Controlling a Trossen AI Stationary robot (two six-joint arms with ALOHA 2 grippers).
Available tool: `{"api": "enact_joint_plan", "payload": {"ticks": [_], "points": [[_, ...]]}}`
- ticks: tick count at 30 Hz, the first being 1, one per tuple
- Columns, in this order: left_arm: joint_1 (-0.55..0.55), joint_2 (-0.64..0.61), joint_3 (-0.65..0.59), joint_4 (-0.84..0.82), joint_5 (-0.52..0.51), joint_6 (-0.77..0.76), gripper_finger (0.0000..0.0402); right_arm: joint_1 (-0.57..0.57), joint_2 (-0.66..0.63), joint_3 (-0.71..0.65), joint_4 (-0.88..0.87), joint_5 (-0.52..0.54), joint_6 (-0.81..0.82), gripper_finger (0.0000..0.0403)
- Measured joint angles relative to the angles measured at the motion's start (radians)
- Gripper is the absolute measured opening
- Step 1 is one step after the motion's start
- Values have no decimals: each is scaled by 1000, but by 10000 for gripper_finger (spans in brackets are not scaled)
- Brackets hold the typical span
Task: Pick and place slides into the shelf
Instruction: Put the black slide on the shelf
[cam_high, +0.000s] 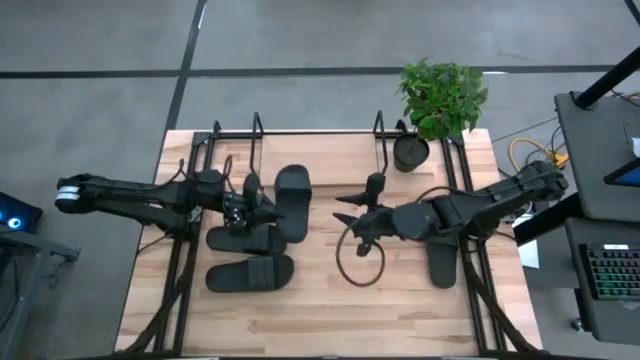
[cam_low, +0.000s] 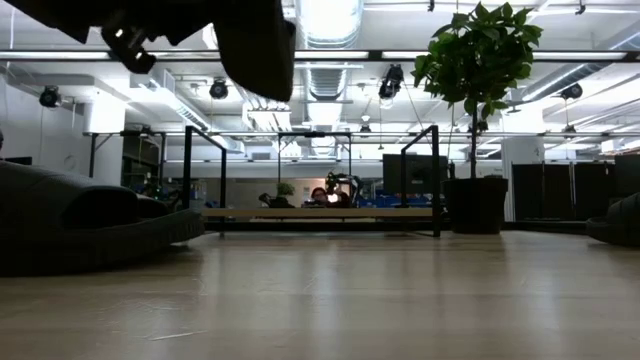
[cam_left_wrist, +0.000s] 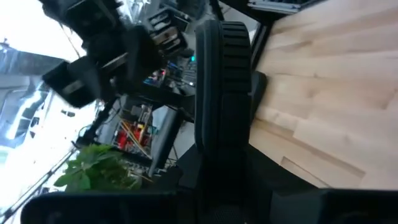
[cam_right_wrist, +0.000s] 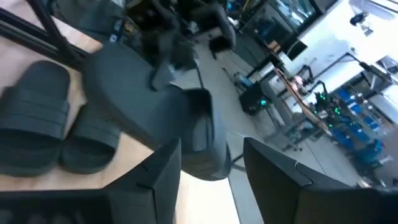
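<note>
While the left tool (cam_high: 243, 203) seems clamped on one slide (cam_high: 291, 200), raised for passing to the right tool, two slides (cam_high: 249, 272) lie nearby; the right tool (cam_high: 352, 222) hovers open, empty

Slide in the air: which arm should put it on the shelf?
Right, after the left hand passes it over. The left hand grips that slide, lifted off the table, near the shelf. Right hand is open and empty.
</note>
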Motion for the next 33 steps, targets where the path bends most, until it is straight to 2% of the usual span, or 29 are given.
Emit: {"api": "enact_joint_plan", "payload": {"ticks": [6, 19, 33], "points": [[-2, 57, 30, -4, -4, 16, 47, -64, 21, -3, 12, -63, 32, 164], [-2, 156, 114, -4, -7, 22, 47, -118, 105, 68, -38, -63, 41, 159], [-3, 161, 126, 5, -8, 50, 42, -166, 108, 75, -71, -89, 113, 160]]}}
